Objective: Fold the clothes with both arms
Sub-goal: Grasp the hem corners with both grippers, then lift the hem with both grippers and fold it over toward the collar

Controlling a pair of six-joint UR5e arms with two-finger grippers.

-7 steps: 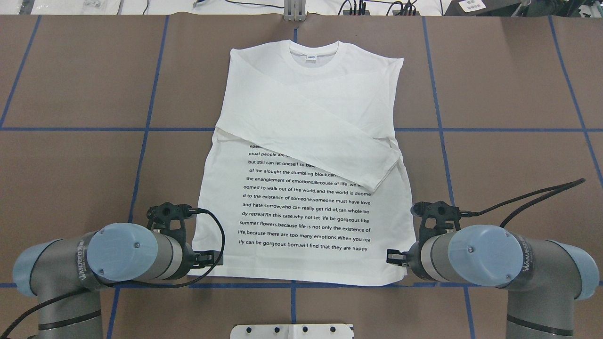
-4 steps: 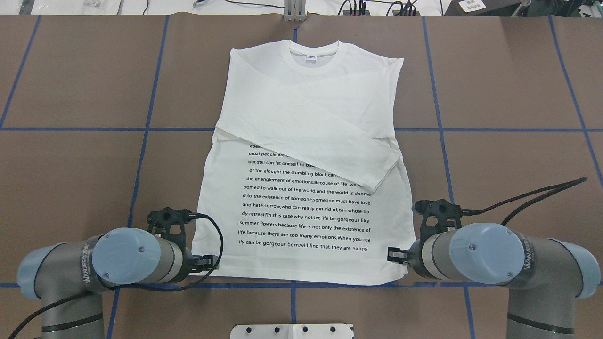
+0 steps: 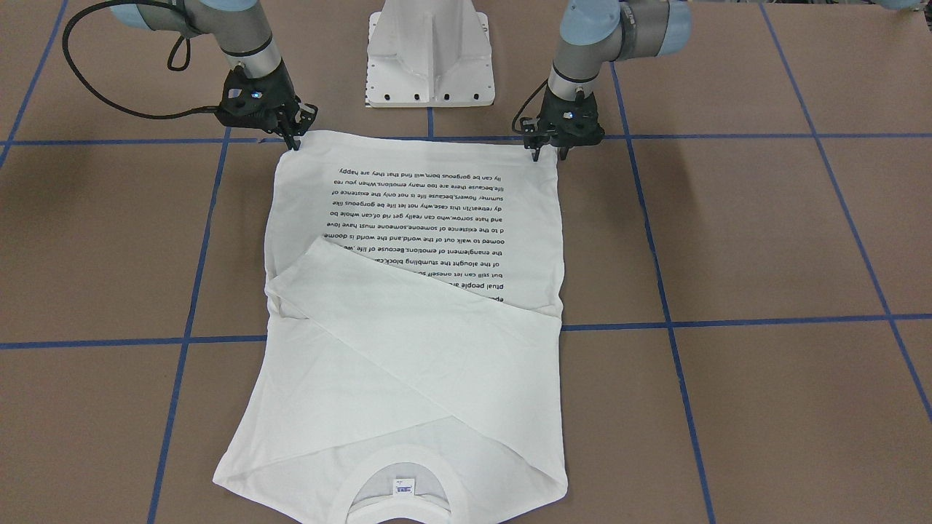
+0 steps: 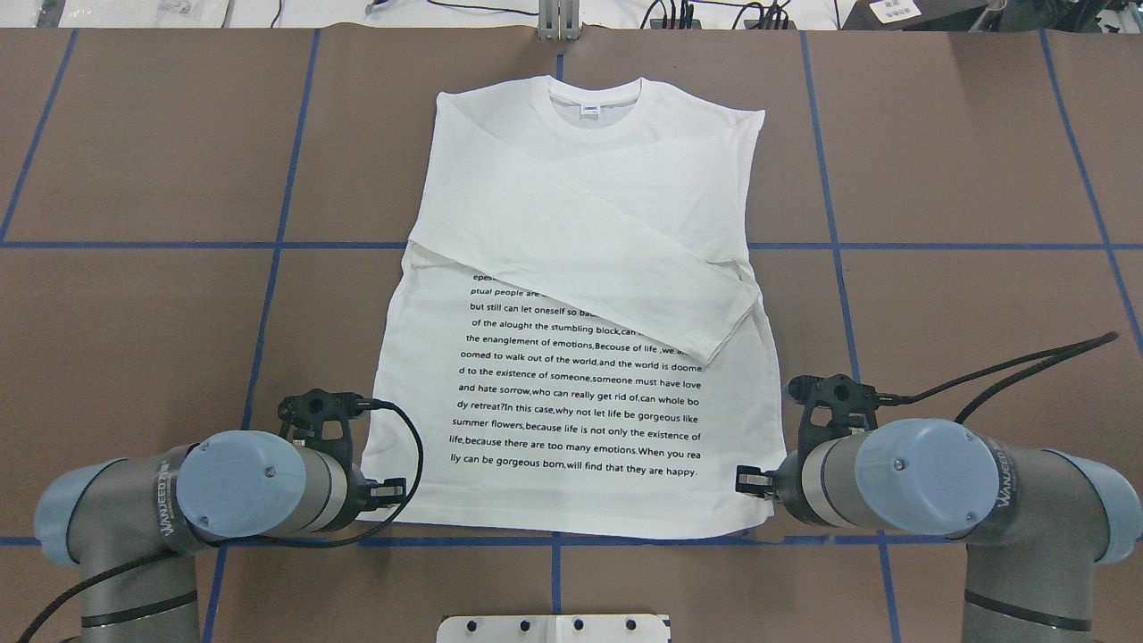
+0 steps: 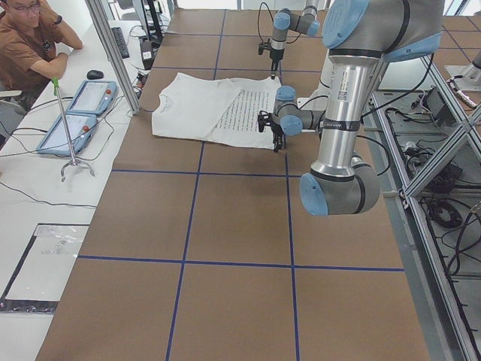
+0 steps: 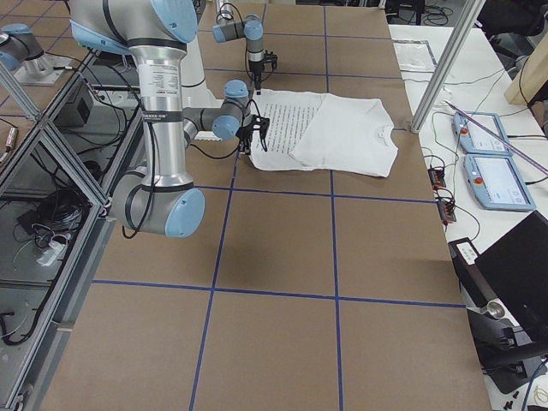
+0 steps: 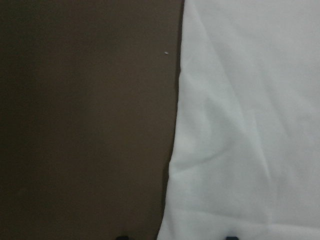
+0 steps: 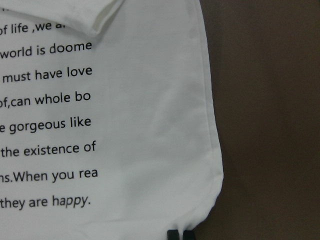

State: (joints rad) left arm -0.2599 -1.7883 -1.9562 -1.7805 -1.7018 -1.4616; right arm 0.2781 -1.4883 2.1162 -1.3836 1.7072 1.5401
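The white long-sleeved T-shirt (image 4: 580, 223) lies flat on the brown table, printed text up, collar (image 4: 594, 107) at the far side and both sleeves folded across the chest. At its near left hem corner my left gripper (image 4: 397, 491) is open; in the left wrist view the cloth edge (image 7: 250, 125) runs between its spread fingertips (image 7: 176, 237). My right gripper (image 4: 746, 482) is at the near right hem corner. In the right wrist view its tips (image 8: 180, 235) are pressed together on the puckered hem of the shirt (image 8: 125, 150). The front-facing view shows the left gripper (image 3: 546, 149) and right gripper (image 3: 295, 138) at the two hem corners.
Blue tape lines divide the table top (image 4: 982, 161) into squares. The white pedestal base (image 3: 429, 58) stands just behind the hem. A person (image 5: 30, 45) sits at a side table with control tablets (image 5: 75, 116); a laptop (image 6: 514, 274) stands beyond the far edge.
Both arms have shifted only slightly at the hem corners, the left wrist easing a little inward and down. The shirt lies as before.
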